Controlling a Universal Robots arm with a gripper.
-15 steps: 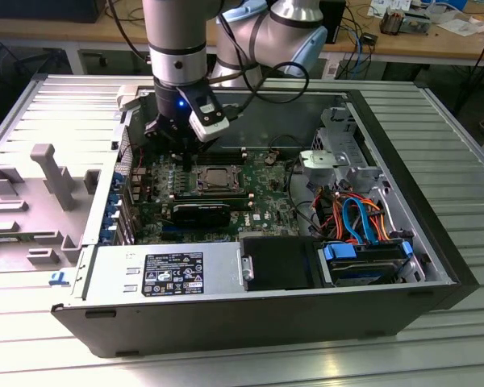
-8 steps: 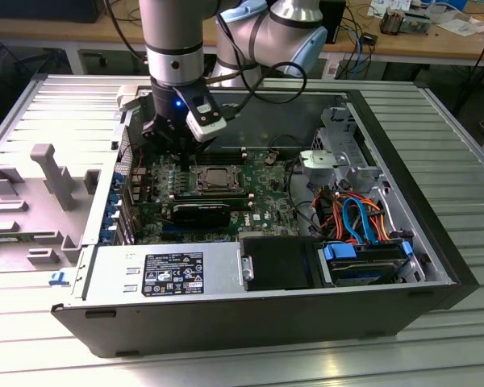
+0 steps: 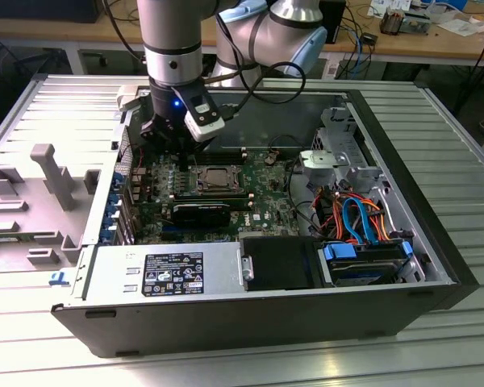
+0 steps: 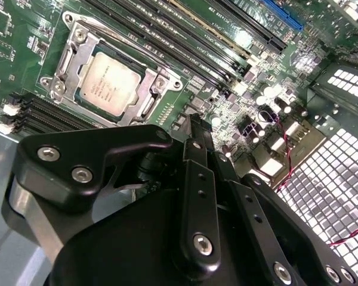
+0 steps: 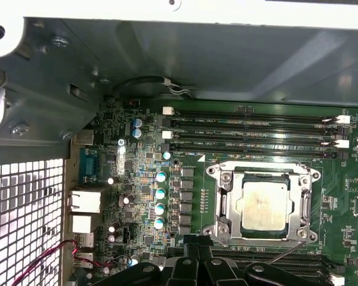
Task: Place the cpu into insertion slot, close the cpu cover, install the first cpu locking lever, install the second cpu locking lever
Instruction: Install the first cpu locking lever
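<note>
We see the hand (image 4: 194, 137) at the bottom of both wrist views, its black fingers (image 4: 198, 196) drawn together with nothing between them, hanging just above the green motherboard (image 5: 143, 179) beside the socket. Just beyond the fingertips lies the insertion slot (image 5: 264, 204), right of centre in the first wrist view and in the upper left of the second wrist view. The cpu (image 5: 262, 202) sits flat inside it, its silvery-grey top showing through the window of the cpu cover (image 5: 301, 205), which lies folded down around the chip. Past the socket run the long black memory slots (image 5: 250, 128), and behind them rises the grey wall of the computer case (image 5: 227, 59). In the exterior view, the hand (image 3: 173, 145) hangs at upper centre-left of the frame, inside the open case (image 3: 436, 266), with the socket (image 3: 218, 179) just to its lower right near the frame's middle, all resting on the ribbed metal table (image 3: 452, 121).
</note>
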